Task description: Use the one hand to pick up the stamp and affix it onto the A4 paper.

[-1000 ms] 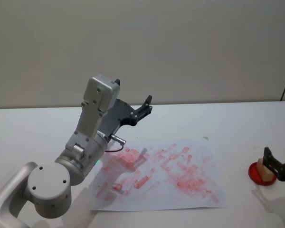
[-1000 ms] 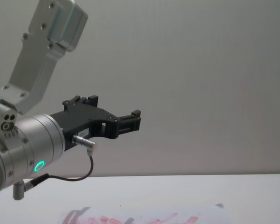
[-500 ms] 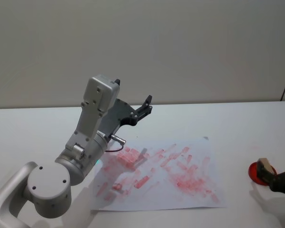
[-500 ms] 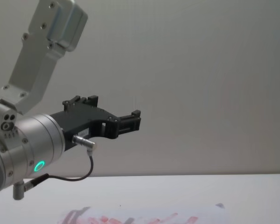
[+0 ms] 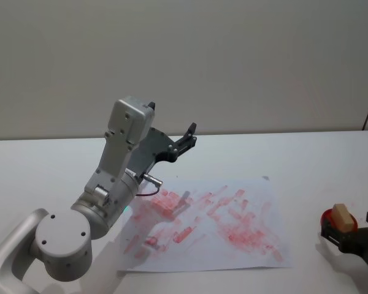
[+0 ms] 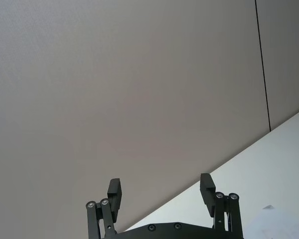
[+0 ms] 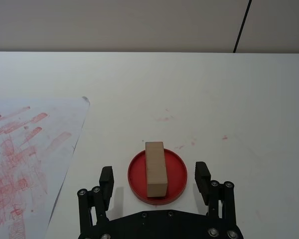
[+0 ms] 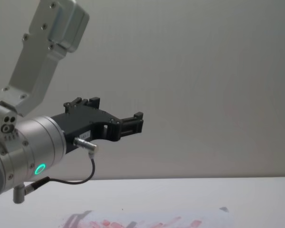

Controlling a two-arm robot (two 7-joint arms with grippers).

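Observation:
The stamp [image 5: 340, 215] [image 7: 156, 168], a pale tan wooden block, rests on a round red ink pad [image 5: 326, 219] [image 7: 177, 175] at the right of the table. My right gripper [image 5: 349, 228] [image 7: 154, 170] is open just on the near side of it, one finger on each side of the pad, touching nothing. The A4 paper [image 5: 208, 226] [image 7: 25, 149] [image 8: 147, 222], white and covered with red marks, lies mid-table to the left of the pad. My left gripper [image 5: 191, 133] [image 6: 160, 186] [image 8: 138, 121] hangs open and empty, raised above the paper's far left corner.
The left arm's grey link [image 5: 126, 131] and silver wrist with its green light [image 8: 40, 168] rise over the paper's left side. The white table [image 5: 306, 159] ends at a plain wall behind.
My right gripper came down, open, toward the stamp on the ink pad. The stamp stays on the pad. The left arm has not moved.

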